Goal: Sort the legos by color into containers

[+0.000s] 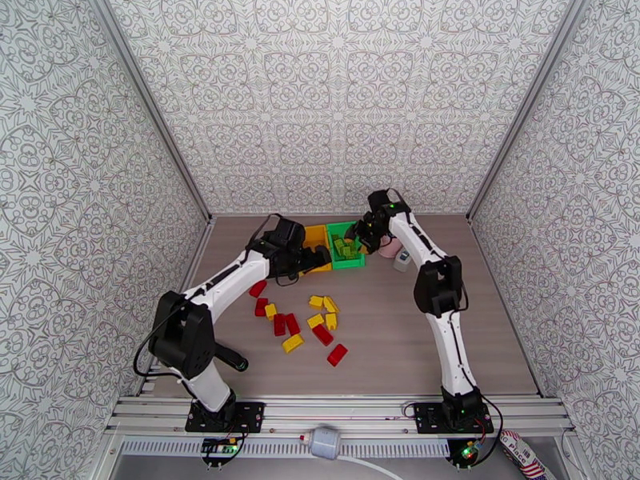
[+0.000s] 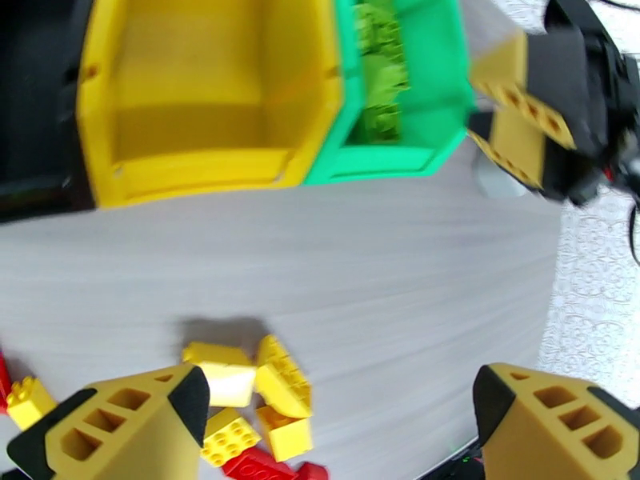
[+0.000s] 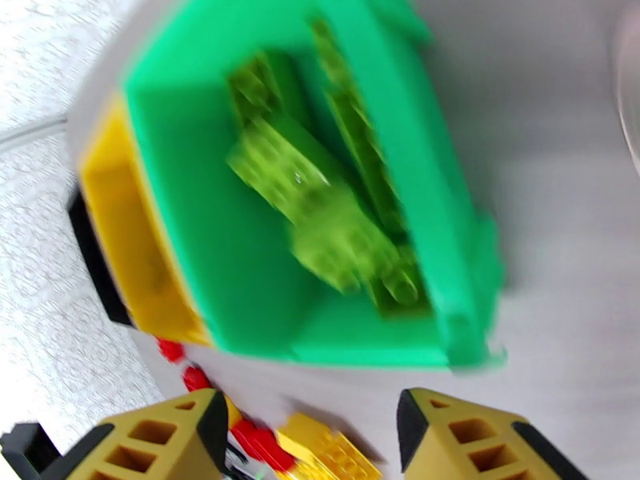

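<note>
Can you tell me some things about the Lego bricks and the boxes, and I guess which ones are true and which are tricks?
1. The green bin has lime green bricks in it. True.
2. The yellow bin is full of yellow bricks. False: the part of it that shows is empty, and the yellow bricks lie on the table.
3. Red bricks lie on the table. True.
4. The right gripper is holding a red brick. False: its jaws are apart with nothing between them, above the green bin.
</note>
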You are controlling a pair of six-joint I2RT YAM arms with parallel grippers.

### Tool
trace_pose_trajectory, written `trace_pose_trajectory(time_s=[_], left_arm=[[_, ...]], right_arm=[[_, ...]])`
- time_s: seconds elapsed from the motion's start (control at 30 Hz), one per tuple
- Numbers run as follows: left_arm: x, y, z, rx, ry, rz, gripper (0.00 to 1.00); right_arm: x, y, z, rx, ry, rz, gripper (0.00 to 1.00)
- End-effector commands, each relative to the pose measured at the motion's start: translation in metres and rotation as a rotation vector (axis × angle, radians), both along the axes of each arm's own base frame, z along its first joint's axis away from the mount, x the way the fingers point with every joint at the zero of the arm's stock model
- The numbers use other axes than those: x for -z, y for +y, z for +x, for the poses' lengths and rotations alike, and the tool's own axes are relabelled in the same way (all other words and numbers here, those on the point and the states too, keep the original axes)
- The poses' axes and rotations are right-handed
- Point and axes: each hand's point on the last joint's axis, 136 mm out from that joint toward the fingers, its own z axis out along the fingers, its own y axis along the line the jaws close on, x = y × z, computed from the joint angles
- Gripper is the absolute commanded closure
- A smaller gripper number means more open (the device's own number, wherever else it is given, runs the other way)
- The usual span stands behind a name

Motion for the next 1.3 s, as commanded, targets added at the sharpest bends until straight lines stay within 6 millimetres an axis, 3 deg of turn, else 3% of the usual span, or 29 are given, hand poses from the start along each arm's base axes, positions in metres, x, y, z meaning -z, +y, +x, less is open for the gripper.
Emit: trace_pose_trajectory(time_s=[0.0,0.3,0.57,0.67,0.93,1.27], left_arm=[[0.003,0.022,-0.025,-0.036,0.012,0.102,0.08],[0.030,0.053,-0.090,-0.117,0.095,0.270,0.13],[0.049,0.084,-0.140,-0.198,0.153,0.329,0.15],[0.059,0.091,-0.152,-0.204,0.178,0.334,0.16],[0.091,0.102,-0.166,-0.215,0.241,0.327,0.24],[0.107,0.111,-0.158,-0.200,0.262,0.332,0.30]], right_arm=[[-0.031,-0.004,-0.024,-0.054,-0.085,-0.027,0.40],[0.002,-0.004,-0.127,-0.189,-0.031,-0.182,0.39],[0.025,0.022,-0.214,-0.316,-0.012,-0.257,0.41],[0.028,0.028,-0.236,-0.349,-0.014,-0.283,0.41],[0.015,0.039,-0.267,-0.367,-0.039,-0.271,0.44],[0.001,0.043,-0.270,-0.332,-0.062,-0.242,0.49]])
